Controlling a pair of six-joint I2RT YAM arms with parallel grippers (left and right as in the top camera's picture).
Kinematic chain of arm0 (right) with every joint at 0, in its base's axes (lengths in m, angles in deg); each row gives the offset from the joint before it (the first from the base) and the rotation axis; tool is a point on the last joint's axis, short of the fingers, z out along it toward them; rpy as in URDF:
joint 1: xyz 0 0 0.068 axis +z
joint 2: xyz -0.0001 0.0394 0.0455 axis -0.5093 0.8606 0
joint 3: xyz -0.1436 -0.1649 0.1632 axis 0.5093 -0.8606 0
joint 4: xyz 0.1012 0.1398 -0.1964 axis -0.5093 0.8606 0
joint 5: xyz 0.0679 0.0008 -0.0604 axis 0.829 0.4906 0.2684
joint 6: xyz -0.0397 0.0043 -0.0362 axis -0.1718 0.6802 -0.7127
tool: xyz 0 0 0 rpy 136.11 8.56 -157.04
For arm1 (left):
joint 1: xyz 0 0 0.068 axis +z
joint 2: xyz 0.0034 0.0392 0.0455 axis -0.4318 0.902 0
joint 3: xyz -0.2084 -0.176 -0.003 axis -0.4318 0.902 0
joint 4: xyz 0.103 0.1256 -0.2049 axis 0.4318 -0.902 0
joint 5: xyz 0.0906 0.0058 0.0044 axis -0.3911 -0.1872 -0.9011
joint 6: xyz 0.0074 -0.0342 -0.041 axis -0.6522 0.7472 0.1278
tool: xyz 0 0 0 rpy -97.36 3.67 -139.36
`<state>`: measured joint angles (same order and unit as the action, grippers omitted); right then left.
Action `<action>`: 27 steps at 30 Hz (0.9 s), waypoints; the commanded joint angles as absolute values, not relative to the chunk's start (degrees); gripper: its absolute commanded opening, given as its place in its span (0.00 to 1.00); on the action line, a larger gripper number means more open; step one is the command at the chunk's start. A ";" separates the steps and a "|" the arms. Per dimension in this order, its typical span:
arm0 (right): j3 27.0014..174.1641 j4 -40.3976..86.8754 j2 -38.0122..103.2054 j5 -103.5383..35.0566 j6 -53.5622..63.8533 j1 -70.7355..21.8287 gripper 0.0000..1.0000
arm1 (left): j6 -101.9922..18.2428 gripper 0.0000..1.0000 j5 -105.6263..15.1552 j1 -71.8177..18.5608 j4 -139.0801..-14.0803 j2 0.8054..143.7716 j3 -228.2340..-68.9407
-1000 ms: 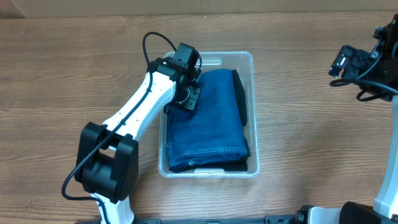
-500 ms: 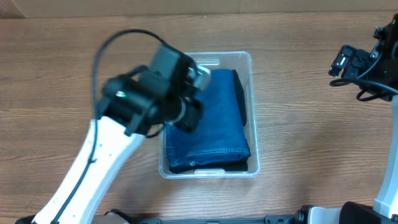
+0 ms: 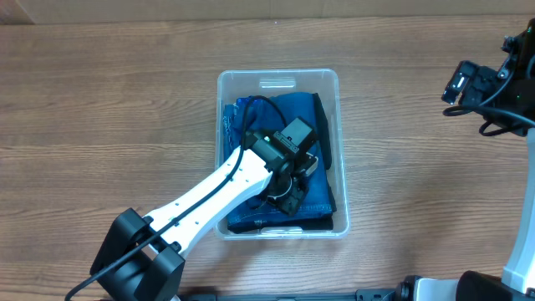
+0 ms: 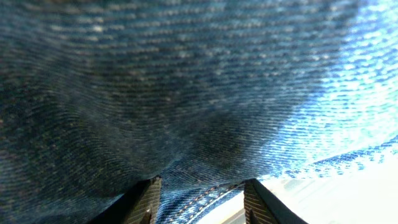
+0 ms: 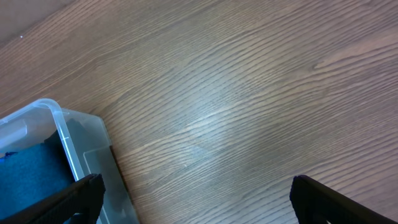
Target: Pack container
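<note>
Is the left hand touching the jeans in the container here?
Touching. The left wrist view shows the left hand open, with its fingers pressed into the blue jeans and denim bulging up between them.

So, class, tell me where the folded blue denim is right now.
Overhead view: the denim lies inside the clear container, mid-frame, directly beneath the left gripper.

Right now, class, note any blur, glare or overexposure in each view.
Overhead: sharp, evenly lit, no motion blur. Left wrist: the blue denim fills the frame, soft, washed out white at lower right. Right wrist: pale sheen on the table, otherwise crisp.
</note>
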<state>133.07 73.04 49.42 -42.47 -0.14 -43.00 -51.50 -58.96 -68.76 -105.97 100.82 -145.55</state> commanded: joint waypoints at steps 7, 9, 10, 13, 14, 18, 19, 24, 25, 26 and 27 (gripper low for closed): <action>133.16 71.66 48.74 -36.07 -0.52 -43.09 1.00 | -51.44 0.94 -76.01 -65.28 -114.01 92.30 -162.07; 133.16 71.16 48.85 -32.72 -3.68 -41.82 1.00 | -48.31 1.00 -80.14 -61.76 -113.51 88.06 -163.54; 133.16 70.96 49.00 -32.74 -4.34 -41.01 1.00 | -46.67 1.00 -81.47 -59.29 -113.42 86.64 -163.54; 133.16 68.97 51.60 -33.01 -6.22 -36.94 1.00 | -40.51 1.00 -82.41 -47.27 -113.20 84.85 -163.54; 133.16 68.34 52.87 -33.18 -6.24 -36.07 1.00 | -38.52 1.00 -82.41 -43.71 -113.00 85.13 -163.47; 133.16 66.70 59.19 -33.16 -7.49 -33.34 1.00 | -33.16 1.00 -81.85 -32.72 -112.39 87.34 -163.47; 133.16 64.89 61.22 -33.18 -7.49 -33.03 1.00 | -33.14 1.00 -81.82 -30.27 -111.96 88.06 -163.47; 133.16 64.30 63.58 -32.77 -7.77 -33.03 1.00 | -41.58 1.00 -80.77 -24.87 -112.04 88.30 -163.47; 133.16 65.30 63.12 -33.27 -7.75 -33.03 1.00 | -42.32 1.00 -80.73 -24.32 -112.50 87.86 -163.47; 133.16 65.91 62.40 -34.40 -7.73 -33.03 1.00 | -42.50 1.00 -80.53 -24.02 -113.53 86.77 -163.43; 133.05 66.18 61.28 -34.95 -7.73 -33.03 1.00 | -42.59 1.00 -80.27 -24.02 -114.23 85.44 -163.12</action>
